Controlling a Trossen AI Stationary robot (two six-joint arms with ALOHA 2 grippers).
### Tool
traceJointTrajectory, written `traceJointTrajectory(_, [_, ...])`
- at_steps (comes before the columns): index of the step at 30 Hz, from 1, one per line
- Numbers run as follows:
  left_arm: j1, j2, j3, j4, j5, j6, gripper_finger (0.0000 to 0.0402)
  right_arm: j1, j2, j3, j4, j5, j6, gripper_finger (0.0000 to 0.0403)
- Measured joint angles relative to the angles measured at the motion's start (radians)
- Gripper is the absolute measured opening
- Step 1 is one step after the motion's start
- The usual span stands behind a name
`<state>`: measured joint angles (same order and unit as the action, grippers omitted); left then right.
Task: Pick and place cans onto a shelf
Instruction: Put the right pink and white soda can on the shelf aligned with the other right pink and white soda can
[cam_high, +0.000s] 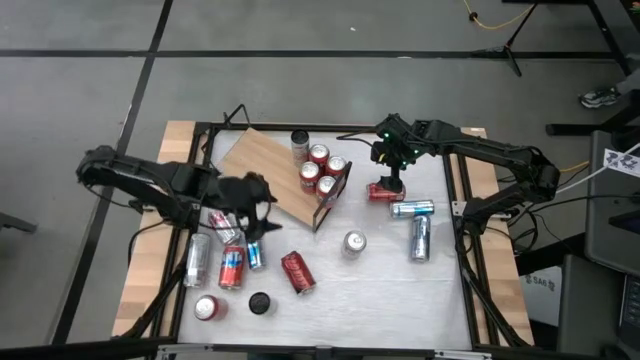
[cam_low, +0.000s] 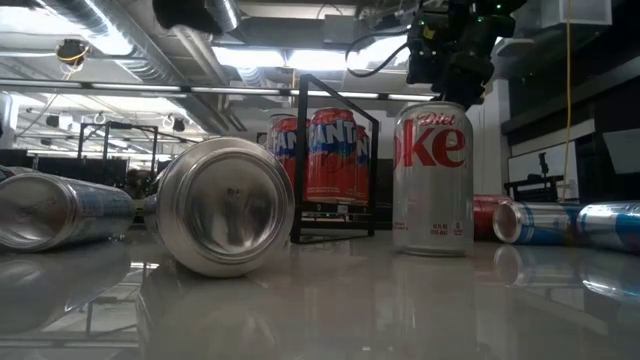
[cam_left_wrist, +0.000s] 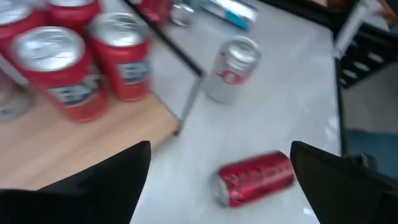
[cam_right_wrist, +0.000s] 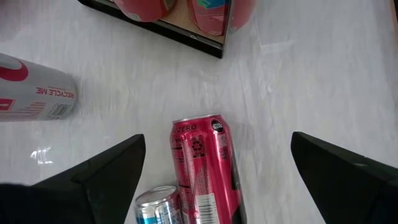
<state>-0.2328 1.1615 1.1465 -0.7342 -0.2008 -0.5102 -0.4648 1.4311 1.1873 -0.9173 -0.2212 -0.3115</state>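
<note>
The shelf (cam_high: 262, 168) is a light-brown board with a black frame (cam_high: 336, 192) at its right end. Several cans stand on that end, red ones (cam_high: 318, 170) (cam_left_wrist: 59, 71) and a silver one (cam_high: 300, 140). My left gripper (cam_high: 258, 212) (cam_left_wrist: 221, 155) hovers open over the shelf's near edge, holding nothing. Ahead of it are a lying red can (cam_left_wrist: 254, 177) (cam_high: 298, 272) and an upright silver can (cam_left_wrist: 233, 62) (cam_high: 354, 243) (cam_low: 432, 180). My right gripper (cam_high: 390, 172) (cam_right_wrist: 217, 142) (cam_low: 455, 50) hangs open above a red can (cam_right_wrist: 202, 165) (cam_high: 385, 192) lying on its side.
Two silver-and-blue cans (cam_high: 412, 209) (cam_high: 420, 238) lie right of centre. Several more cans (cam_high: 225, 255) lie at the left, under my left arm. An upright red can (cam_high: 206, 308) and a black-topped can (cam_high: 260, 302) stand near the front edge. A red can (cam_low: 225, 205) lies close to the low camera.
</note>
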Motion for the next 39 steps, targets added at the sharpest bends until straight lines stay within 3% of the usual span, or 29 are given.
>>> traceJointTrajectory(11, [-0.296,0.143,0.187,-0.103,-0.134,-0.096,0.0378,0.0,0.0,0.0,0.001,0.0,0.0,0.039])
traceJointTrajectory(17, [-0.413,0.219,0.214,-0.111,-0.139,-0.217,0.0378,0.0,0.0,0.0,0.003,0.0,0.0,0.039])
traceJointTrajectory(39, [-0.607,0.389,0.214,-0.126,-0.208,-0.441,0.0378,0.0,0.0,0.0,0.042,0.0,0.0,0.039])
